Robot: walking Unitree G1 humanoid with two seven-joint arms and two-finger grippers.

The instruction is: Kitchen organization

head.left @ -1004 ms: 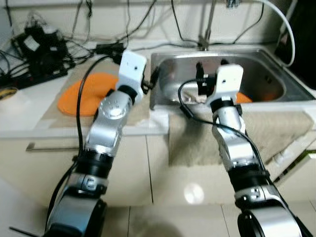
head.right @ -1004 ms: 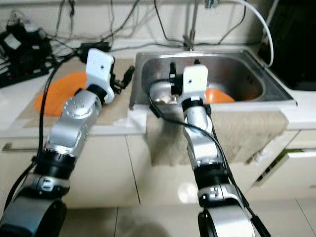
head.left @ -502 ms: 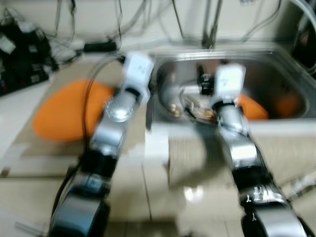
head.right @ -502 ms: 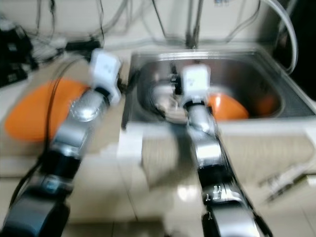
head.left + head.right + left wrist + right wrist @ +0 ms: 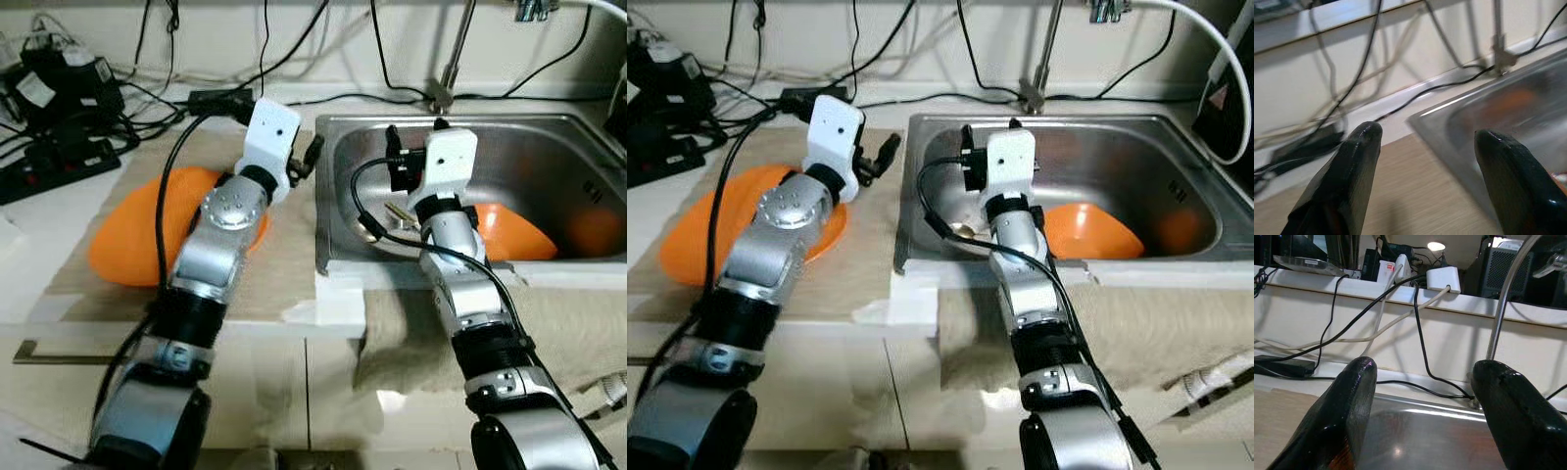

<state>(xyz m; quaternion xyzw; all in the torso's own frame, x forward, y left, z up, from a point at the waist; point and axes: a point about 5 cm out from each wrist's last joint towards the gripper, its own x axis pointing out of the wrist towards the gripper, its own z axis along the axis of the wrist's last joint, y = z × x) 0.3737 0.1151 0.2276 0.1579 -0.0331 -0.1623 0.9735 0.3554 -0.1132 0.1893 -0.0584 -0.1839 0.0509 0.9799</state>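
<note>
Handling was judged first: the orange plate [image 5: 137, 230] on the mat [image 5: 274, 269] at the left of the counter looked like light, stiff plastic with a smooth and probably slippery face, so a pinch across its thin exposed rim seemed the sound hold. It appeared wide, shallow and uniformly orange, partly hidden behind the left arm. The left gripper [image 5: 1425, 161] was raised above the mat near the sink's left edge, its two black fingers spread wide and holding nothing. The sink [image 5: 1117, 152] was stainless steel. Inside it, an orange bowl [image 5: 1087, 232] rested against the front wall, seemingly tilted or overturned, glossy and rigid; its rim was again judged the best grip. A smaller orange patch further right was only the bowl's reflection in the steel wall. The right gripper [image 5: 1422, 406] hung over the basin, likewise spread wide and empty.
</note>
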